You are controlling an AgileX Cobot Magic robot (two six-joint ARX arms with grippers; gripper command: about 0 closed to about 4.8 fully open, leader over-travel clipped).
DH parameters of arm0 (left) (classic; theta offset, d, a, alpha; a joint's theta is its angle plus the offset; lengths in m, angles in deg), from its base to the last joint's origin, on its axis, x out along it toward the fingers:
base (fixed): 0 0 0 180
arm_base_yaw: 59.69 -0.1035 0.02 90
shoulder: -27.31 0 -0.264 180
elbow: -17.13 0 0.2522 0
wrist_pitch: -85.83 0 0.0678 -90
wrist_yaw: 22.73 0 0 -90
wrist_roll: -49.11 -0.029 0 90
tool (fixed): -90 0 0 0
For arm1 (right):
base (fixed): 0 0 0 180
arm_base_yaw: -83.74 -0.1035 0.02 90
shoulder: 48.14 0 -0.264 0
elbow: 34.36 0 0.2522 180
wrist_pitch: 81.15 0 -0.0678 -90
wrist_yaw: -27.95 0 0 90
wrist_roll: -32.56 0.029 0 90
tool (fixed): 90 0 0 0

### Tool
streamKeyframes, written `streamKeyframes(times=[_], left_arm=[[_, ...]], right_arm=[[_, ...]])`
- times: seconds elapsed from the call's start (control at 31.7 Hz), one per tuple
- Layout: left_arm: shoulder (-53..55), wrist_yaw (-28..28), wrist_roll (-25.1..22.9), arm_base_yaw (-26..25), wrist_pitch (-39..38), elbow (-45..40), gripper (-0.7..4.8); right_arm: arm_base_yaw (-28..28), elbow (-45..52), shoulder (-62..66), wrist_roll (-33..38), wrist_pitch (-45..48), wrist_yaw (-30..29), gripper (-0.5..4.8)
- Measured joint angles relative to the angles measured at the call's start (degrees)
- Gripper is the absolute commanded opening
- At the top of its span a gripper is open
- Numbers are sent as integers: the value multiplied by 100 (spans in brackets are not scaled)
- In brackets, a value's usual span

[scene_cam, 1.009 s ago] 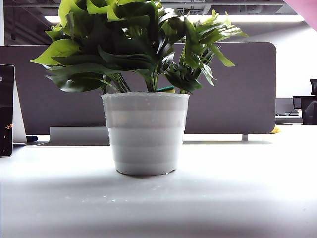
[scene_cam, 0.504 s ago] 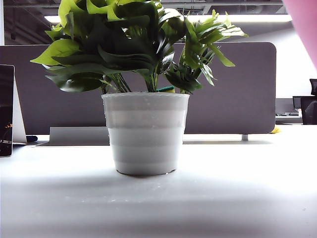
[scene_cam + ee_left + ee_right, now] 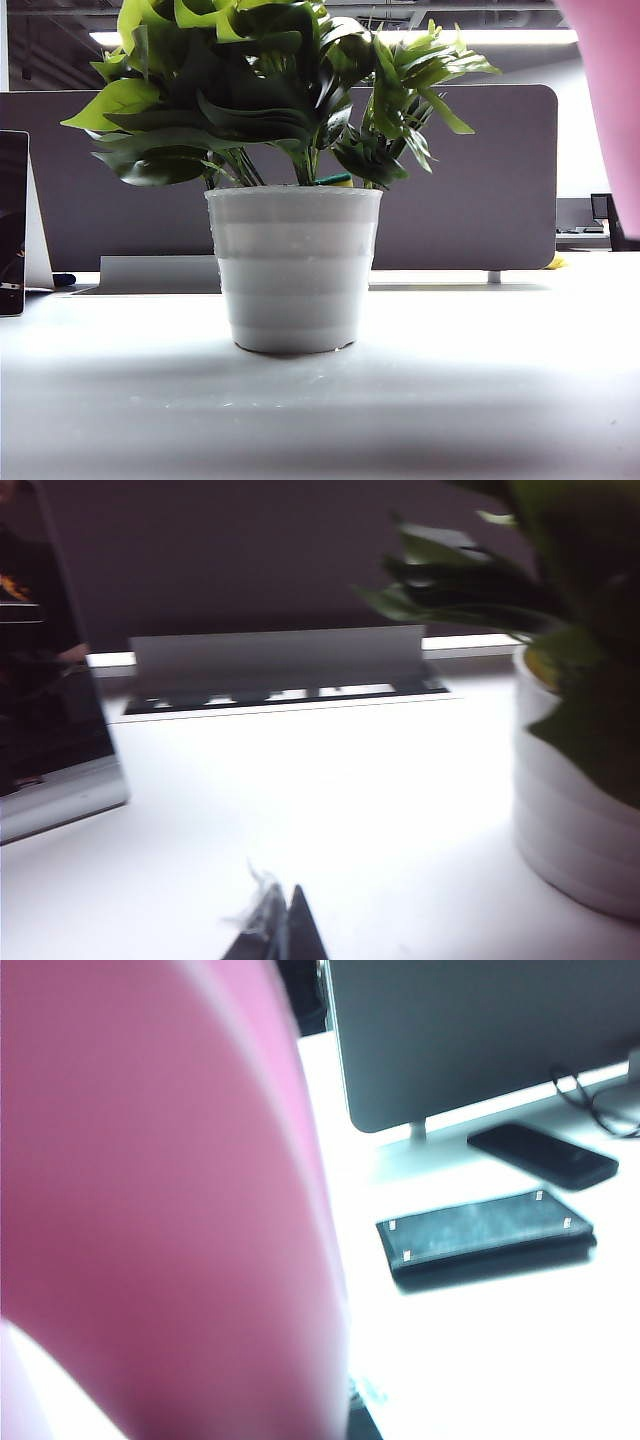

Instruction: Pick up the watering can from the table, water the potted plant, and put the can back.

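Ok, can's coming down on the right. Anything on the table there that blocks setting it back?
Nothing visible does. In the exterior view the watering can hangs at the right edge, well clear of the potted plant, with bare table below. The right wrist view shows a black case and phone farther back. Neither gripper's grip is visible.

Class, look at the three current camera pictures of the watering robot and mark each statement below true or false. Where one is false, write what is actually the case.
1. The potted plant stands upright on the table. True.
2. The watering can is green. False: it is pink.
3. In the exterior view the watering can lies on the table left of the pot. False: it shows at the upper right edge, above the table.
4. In the right wrist view the watering can fills much of the picture. True.
5. The left gripper holds the plant's pot. False: its tips are over bare table, apart from the pot.
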Motion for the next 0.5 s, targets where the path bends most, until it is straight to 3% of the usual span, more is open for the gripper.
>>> streamKeyframes(times=[0.28,0.5], left_arm=[[-2,2,0,-575,0,2,-5],[-2,2,0,-601,2,0,-5]], right_arm=[[-2,273,1093,50,1255,101,-6],[-4,267,2208,66,2557,83,-6]])
